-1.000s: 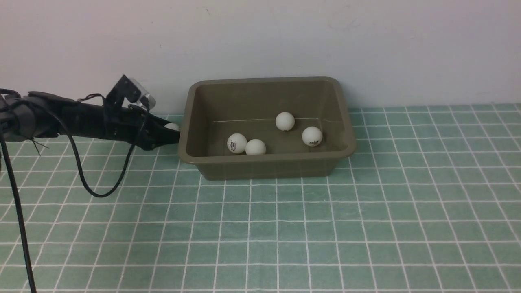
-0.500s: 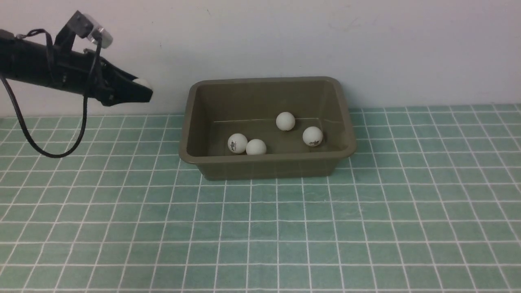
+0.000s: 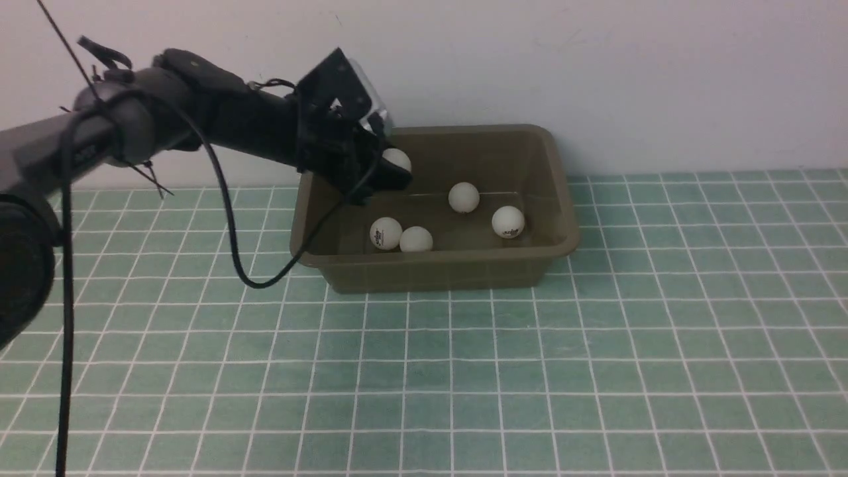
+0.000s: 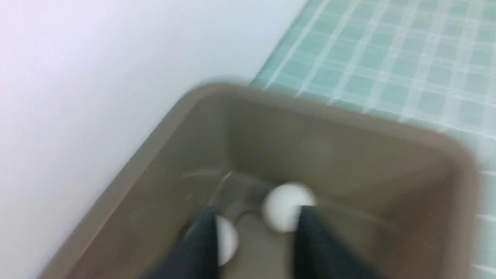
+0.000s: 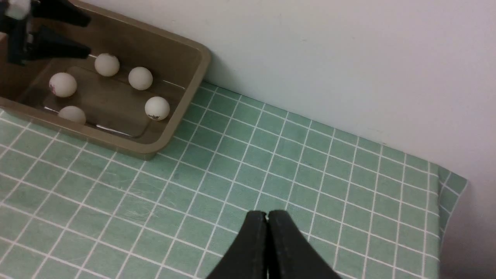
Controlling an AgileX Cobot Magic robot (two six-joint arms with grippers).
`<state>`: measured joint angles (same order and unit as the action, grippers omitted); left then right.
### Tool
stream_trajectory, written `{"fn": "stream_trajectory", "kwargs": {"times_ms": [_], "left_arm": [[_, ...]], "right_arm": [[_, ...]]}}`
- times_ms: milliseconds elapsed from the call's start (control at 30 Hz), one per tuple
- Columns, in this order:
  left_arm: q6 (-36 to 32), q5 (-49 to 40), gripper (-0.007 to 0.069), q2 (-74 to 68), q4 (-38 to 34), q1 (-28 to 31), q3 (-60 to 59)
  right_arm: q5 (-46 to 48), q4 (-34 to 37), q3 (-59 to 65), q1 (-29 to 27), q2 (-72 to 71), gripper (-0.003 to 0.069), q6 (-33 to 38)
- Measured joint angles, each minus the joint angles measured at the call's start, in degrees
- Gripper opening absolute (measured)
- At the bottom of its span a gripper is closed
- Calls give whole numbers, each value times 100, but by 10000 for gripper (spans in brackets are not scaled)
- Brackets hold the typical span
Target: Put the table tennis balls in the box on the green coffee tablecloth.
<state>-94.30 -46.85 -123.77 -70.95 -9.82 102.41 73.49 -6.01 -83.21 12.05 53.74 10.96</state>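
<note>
left pincer (image 3: 399, 173) parted over box (image 3: 437, 271) | ball (image 3: 396, 159) at tip | 4 balls (image 3: 464, 197) inside

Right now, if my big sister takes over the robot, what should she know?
Left gripper: open, over the box's left end. Right gripper: shut, empty, over the cloth, away from the box.
Balls: four balls lie on the box floor; the fifth ball is at the left gripper's tip, apparently not gripped.
Done: no ball shows on the cloth. Left: see the fifth settle inside, then draw the left arm out.
</note>
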Motion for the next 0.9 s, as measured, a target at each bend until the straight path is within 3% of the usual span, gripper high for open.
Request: {"fn": "stream_trajectory", "kwargs": {"times_ms": [100,167,400,567,900], "left_arm": [[217,-450,87,299,273,59,0],[384,-889,31,507,480,129,0],[757,-2100,-5,882,954,447,0],[1074,-2197,-4,1028,1136,601,-5],[1714,-2211,-4,1381,1204,735,-53]], "right_arm": [[-35,-173,391,0,-323,-18,0],[-134,-286,728,0,-606,-18,-12],[-683,-481,2038,0,-1457,-18,-484],[-1231,-622,3261,0,-2258,-18,-965],[-1920,-1073,4560,0,-3362,-18,-1274]]}}
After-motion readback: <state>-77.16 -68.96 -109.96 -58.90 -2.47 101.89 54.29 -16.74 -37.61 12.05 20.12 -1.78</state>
